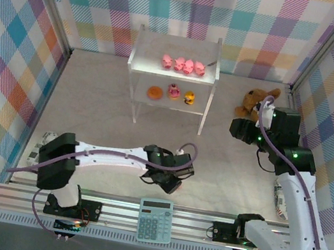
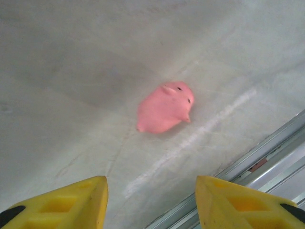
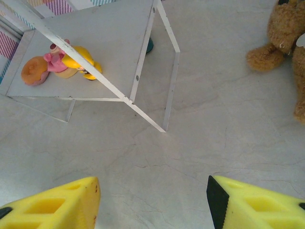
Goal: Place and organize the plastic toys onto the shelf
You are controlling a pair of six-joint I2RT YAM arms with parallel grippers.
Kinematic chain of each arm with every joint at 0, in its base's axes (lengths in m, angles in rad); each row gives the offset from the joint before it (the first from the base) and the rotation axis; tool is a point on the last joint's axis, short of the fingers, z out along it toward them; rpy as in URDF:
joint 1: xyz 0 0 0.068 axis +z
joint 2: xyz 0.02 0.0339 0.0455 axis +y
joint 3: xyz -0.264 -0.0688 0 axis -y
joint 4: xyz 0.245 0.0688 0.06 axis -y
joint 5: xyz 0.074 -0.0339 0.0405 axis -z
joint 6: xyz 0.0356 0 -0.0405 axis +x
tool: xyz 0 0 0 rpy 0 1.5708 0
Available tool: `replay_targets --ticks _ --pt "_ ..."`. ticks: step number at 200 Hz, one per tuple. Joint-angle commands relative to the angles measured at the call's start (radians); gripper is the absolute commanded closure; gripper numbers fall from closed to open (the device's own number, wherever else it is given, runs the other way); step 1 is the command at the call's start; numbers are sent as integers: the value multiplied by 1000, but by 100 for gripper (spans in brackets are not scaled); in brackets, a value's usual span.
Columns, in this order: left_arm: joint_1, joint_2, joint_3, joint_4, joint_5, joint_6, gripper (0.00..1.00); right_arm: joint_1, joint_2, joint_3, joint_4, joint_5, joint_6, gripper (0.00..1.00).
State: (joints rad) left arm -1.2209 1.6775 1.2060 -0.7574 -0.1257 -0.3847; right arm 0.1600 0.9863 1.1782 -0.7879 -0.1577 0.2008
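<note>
The white shelf [image 1: 146, 60] stands at the back middle. Several pink pigs [image 1: 182, 65] line its top. An orange disc [image 1: 154, 92], a pink cupcake piece [image 1: 173, 91] and a yellow duck [image 1: 189, 97] sit on the lower board. One more pink pig [image 2: 164, 109] lies on the table just ahead of my left gripper [image 2: 150, 191], which is open and empty. My left gripper [image 1: 166, 182] hovers near the front rail. My right gripper [image 1: 239, 126] is open and empty, right of the shelf. Its wrist view shows the gripper [image 3: 152, 191], lower board [image 3: 95, 28], disc [image 3: 33, 71], cupcake [image 3: 56, 61] and duck [image 3: 81, 61].
A brown plush animal [image 1: 255, 100] lies at the back right, close to my right arm. A teal calculator [image 1: 155, 220] rests on the front metal rail [image 1: 113, 209]. Chequered walls close in the sides and back.
</note>
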Motion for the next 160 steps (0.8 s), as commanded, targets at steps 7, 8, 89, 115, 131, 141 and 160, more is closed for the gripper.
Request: replay_targets --ticks 7,8,89,115,131,141,160 --pt "15 81 86 -45 106 32 55 -5 -19 12 -30 -3 -6 38" --pt "15 83 87 -47 108 30 55 -5 -19 11 -27 -3 -6 38" --pt "59 152 55 -87 211 -44 58 -5 -49 -8 -17 0 4 38" --pt "77 169 29 -25 238 -62 56 -5 -51 -7 -18 1 8 38" --pt "92 184 19 -14 244 -63 56 -5 -53 -6 -17 2 9 38" --pt "99 190 13 -11 240 -59 56 -5 -53 -6 -18 -2 10 38" --pt "117 195 1 -2 216 -56 56 -5 -52 -6 -22 -6 9 38"
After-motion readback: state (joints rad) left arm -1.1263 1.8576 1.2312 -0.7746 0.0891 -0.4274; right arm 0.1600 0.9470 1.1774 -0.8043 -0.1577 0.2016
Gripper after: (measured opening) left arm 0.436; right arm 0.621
